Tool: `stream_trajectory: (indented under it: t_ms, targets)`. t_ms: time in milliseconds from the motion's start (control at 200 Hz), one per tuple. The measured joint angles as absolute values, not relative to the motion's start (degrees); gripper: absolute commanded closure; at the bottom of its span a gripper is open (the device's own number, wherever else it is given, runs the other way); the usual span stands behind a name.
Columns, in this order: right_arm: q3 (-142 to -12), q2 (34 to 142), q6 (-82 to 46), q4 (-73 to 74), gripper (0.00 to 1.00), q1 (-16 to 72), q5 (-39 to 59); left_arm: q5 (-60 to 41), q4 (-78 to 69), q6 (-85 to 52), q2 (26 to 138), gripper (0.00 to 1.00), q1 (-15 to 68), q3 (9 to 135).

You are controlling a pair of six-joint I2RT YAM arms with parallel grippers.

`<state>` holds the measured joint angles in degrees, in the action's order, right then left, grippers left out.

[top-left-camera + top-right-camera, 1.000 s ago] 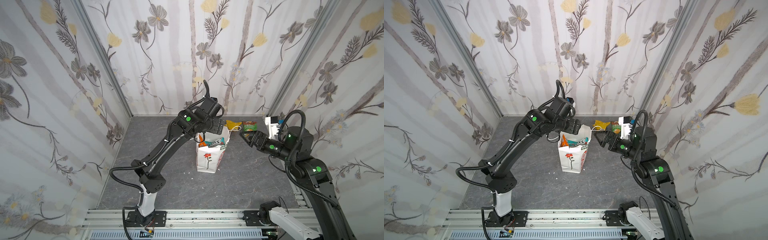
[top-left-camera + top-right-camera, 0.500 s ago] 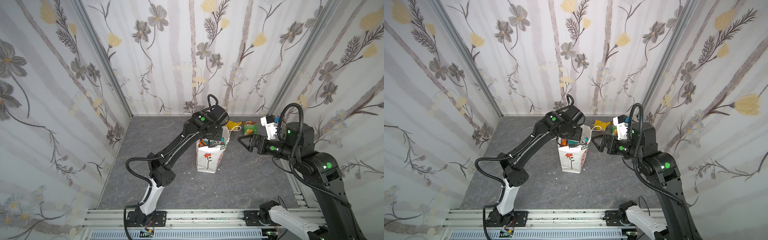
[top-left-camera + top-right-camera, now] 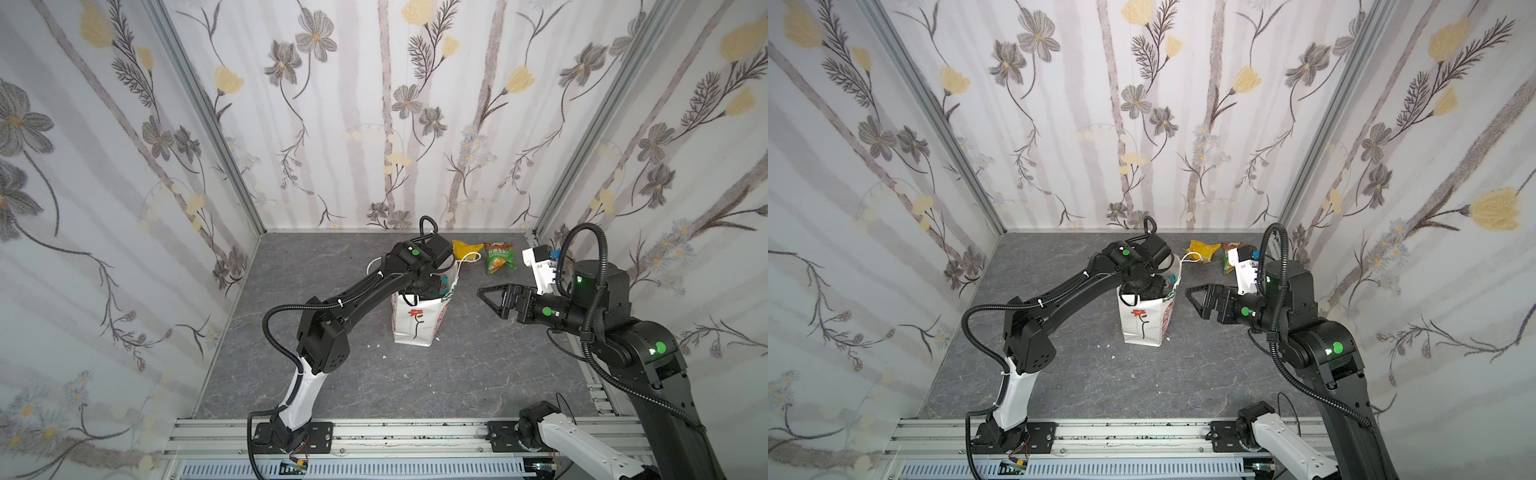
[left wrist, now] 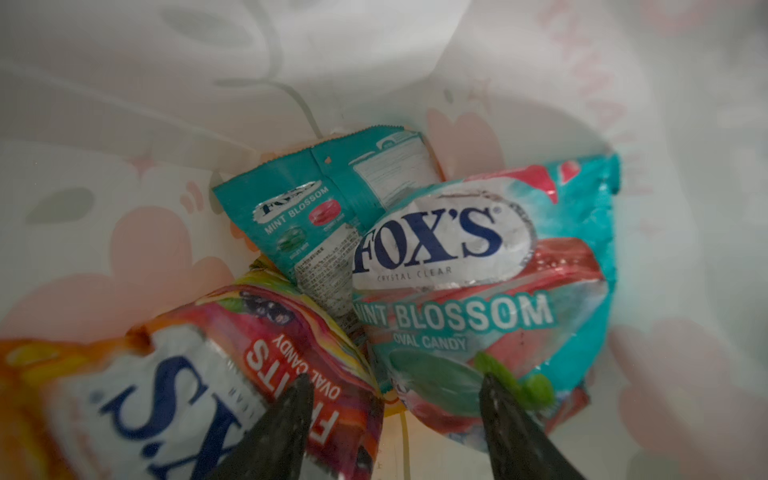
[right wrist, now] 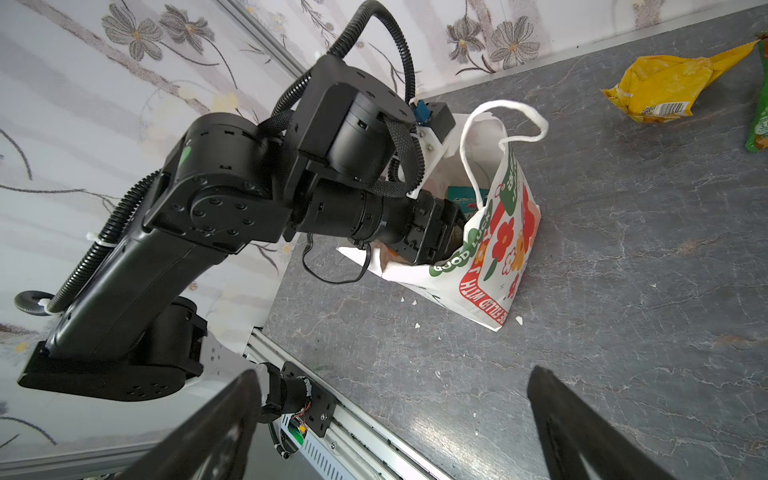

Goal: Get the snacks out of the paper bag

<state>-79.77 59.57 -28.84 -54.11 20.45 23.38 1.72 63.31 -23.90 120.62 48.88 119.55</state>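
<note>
A grey marbled tabletop [image 3: 415, 382] strewn with small white scraps [image 3: 386, 356], floral-papered walls [image 3: 374, 124] around, aluminium rail [image 3: 415, 432] in front.

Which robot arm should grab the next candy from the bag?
Left, most likely. The left gripper is down inside the paper bag, jaws open just over the Mint Blossom packet and the Fruits packet. The right gripper is open too, but it is outside, beside the bag.

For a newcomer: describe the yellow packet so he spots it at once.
On the grey table stands a white bag; behind it, by the back wall, lie two packets. The yellow packet is the one nearer the bag, crumpled and yellow; the green packet beside it is green and red.
</note>
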Motion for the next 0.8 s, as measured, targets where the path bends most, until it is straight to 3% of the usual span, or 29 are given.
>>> stream_trajectory:
  t_ms: [240, 400, 635, 799]
  targets:
    - [-78.98, 59.53, -28.84, -53.95, 0.01, 20.45, 23.42, 1.63, 59.44, -23.35, 120.40, 0.17, 48.27, 116.88]
    - [-78.39, 59.16, -28.84, -53.84, 0.01, 20.45, 23.44, 1.89, 57.01, -23.31, 121.25, 0.16, 48.05, 115.57]
    - [-78.15, 58.98, -28.84, -53.74, 0.01, 20.45, 23.42, 1.80, 51.09, -23.68, 121.54, 0.33, 47.86, 111.22]
    - [-78.08, 58.96, -28.84, -53.71, 0.01, 20.45, 23.42, 1.37, 47.83, -24.25, 121.49, 0.51, 47.62, 108.60]
